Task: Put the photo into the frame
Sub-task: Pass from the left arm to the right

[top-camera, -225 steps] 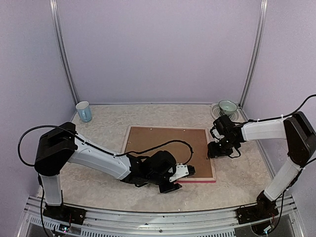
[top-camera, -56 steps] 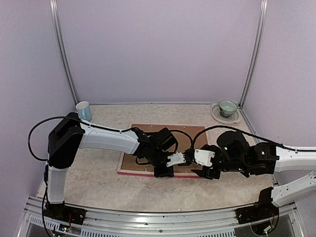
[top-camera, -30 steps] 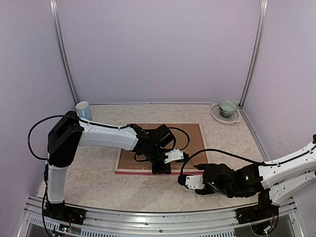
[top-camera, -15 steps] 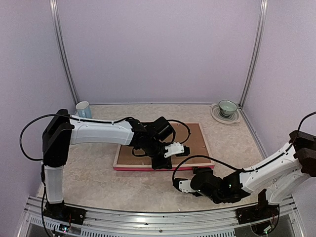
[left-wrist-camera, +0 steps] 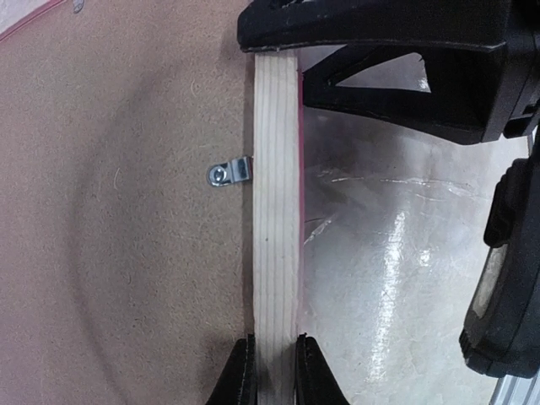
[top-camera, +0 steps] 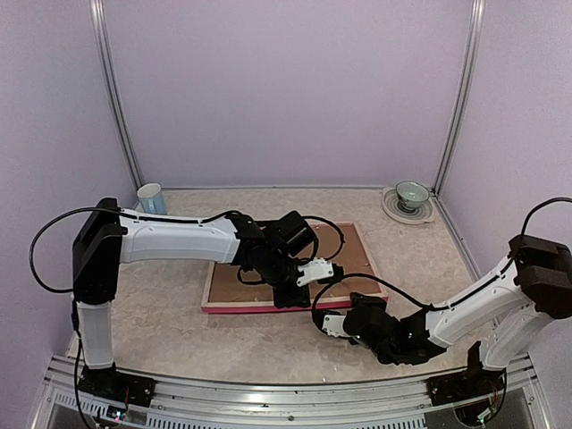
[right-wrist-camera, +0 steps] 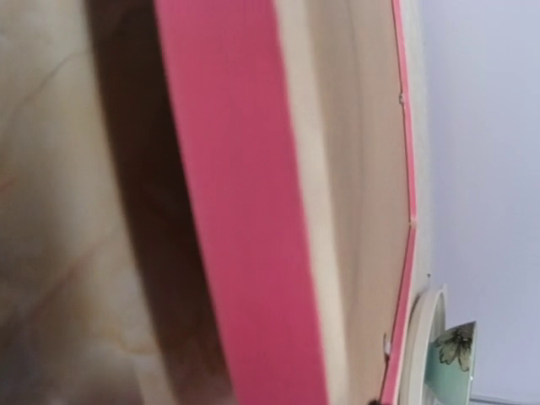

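Observation:
The frame lies back side up on the table, its pink near rail facing me and a brown backing board filling it. The photo is hidden. My left gripper is shut on the near rail; in the left wrist view both fingers pinch the pale wood rail beside the board. My right gripper sits low on the table just in front of that rail. The right wrist view shows the pink rail close up with shadow under it, no fingers.
A blue-and-white cup stands at the back left. A green bowl on a saucer sits at the back right, also seen as bowl. A black cable loops over the board. A metal tab holds the board.
The right arm has drawn back toward the near table edge and swung its gripper low in front of the frame. The left gripper closed on the near rail and shifted the frame slightly left.

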`<action>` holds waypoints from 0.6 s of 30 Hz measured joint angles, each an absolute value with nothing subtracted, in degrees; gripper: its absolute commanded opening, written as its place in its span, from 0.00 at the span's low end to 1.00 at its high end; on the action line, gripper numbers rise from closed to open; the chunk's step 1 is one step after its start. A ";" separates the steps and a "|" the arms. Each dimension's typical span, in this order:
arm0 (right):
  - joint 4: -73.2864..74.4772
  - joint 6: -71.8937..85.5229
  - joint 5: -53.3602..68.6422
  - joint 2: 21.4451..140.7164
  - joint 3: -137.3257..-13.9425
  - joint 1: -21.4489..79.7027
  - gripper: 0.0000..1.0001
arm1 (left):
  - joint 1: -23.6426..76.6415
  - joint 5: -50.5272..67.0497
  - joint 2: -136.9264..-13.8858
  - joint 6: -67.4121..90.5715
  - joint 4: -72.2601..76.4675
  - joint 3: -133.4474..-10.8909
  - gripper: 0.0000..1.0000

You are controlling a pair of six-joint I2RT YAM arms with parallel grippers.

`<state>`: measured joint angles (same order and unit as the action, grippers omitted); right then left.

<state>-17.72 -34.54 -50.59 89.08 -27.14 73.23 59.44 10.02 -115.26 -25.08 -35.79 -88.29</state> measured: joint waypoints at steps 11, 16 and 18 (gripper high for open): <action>-24.01 -38.24 -52.42 91.00 -27.05 72.53 0.31 | 59.70 10.04 -113.62 -24.45 -36.51 -87.94 0.00; -24.97 -40.36 -52.82 91.66 -27.20 72.49 0.15 | 59.70 9.78 -113.60 -24.49 -36.67 -87.72 0.00; -24.53 -42.06 -52.80 91.70 -27.22 72.51 0.08 | 59.70 9.76 -113.40 -24.49 -36.53 -87.68 0.00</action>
<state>-24.53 -42.06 -52.80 91.70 -27.22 72.51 59.70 9.76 -113.40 -24.49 -36.53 -87.68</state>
